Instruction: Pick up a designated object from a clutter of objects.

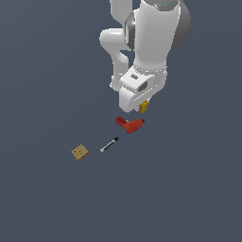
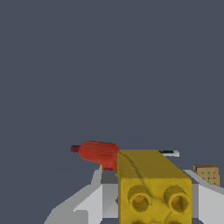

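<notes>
showing yellow block (image 2: 153,183) | boxy, two round sockets | between jaws

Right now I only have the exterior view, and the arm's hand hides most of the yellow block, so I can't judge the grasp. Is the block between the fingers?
Observer: Yes. In the wrist view the yellow block fills the space between the gripper fingers, pale finger surfaces on both sides.
Operator: Which face points at the camera?
Observer: A face with round recessed holes; two show fully.
Operator: What lies beyond it?
Observer: The red tool, the pen-like stick, and the tan dotted square, all apart from the block.
</notes>
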